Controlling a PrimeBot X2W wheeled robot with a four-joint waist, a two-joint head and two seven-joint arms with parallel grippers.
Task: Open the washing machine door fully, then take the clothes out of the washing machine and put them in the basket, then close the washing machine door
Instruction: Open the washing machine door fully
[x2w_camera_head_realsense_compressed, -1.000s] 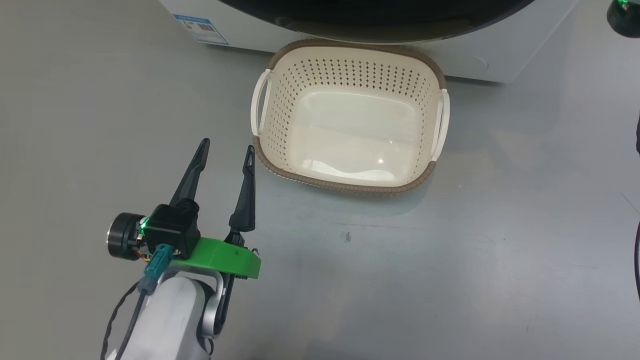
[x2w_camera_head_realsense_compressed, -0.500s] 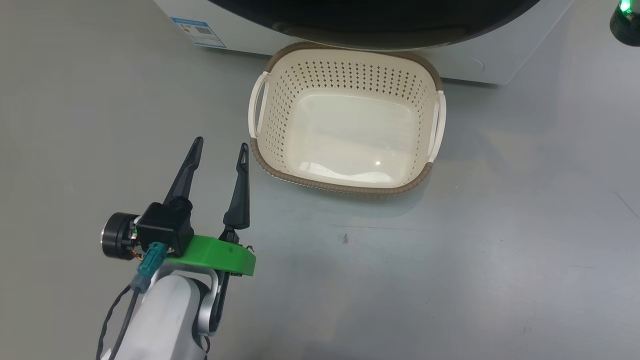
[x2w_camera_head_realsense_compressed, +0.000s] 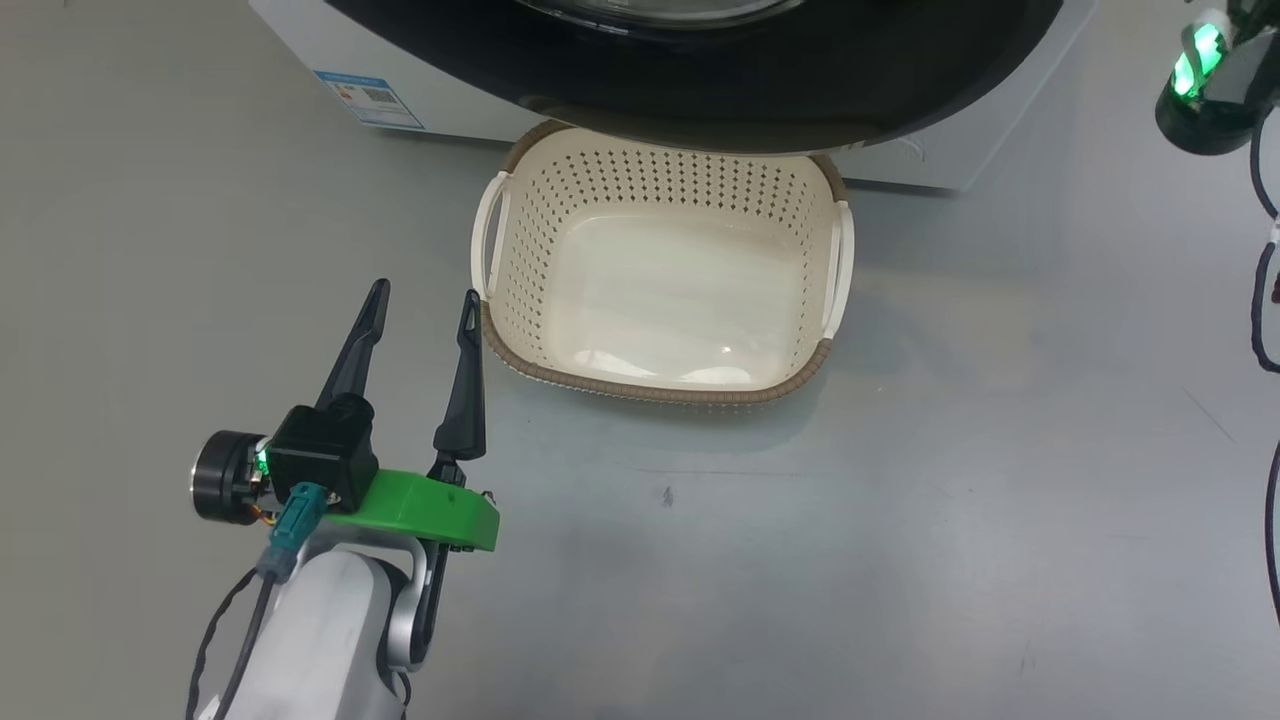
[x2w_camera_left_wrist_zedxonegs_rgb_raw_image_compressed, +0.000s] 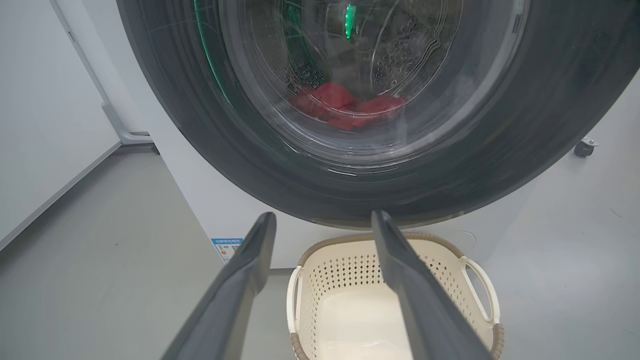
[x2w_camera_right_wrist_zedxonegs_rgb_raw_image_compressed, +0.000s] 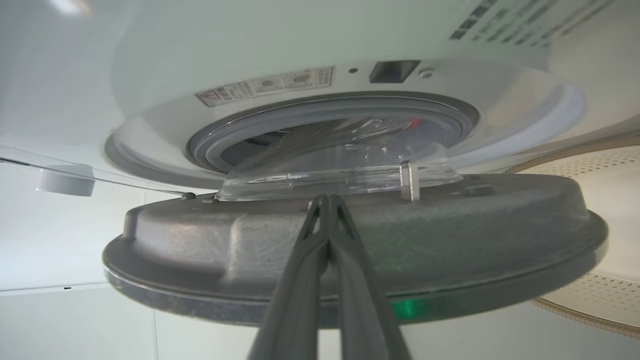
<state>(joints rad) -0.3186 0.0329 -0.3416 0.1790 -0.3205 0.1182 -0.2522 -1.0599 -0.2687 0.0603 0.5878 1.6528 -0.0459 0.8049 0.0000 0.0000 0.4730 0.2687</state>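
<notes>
The big round shiny black washing machine door (x2w_camera_head_realsense_compressed: 750, 90) is open a little way. In the right wrist view its clear glass bowl is out of the grey rubber ring and faces the drum. The door is round, so it has no long side. I think it is hard, a bit heavy and slippery, and it swings on a hinge. The best place to push or hook it is near its rim.

The right gripper (x2w_camera_right_wrist_zedxonegs_rgb_raw_image_compressed: 327, 199) is closed, both fingers together and holding nothing. Its tips are against the grey inner side of the door, just beside the glass bowl.

The soft red clothes (x2w_camera_left_wrist_zedxonegs_rgb_raw_image_compressed: 345, 105) lie low in the drum of the big white washing machine (x2w_camera_head_realsense_compressed: 440, 100), seen through the glass. They look light and floppy, so pinch a bunch on top.

The small cream plastic basket (x2w_camera_head_realsense_compressed: 650, 388) with a brown rim sits empty on the grey floor, near the machine, its far rim under the door. Its long side runs left to right.

The left gripper (x2w_camera_head_realsense_compressed: 424, 292) is open and empty, just left of the basket.
</notes>
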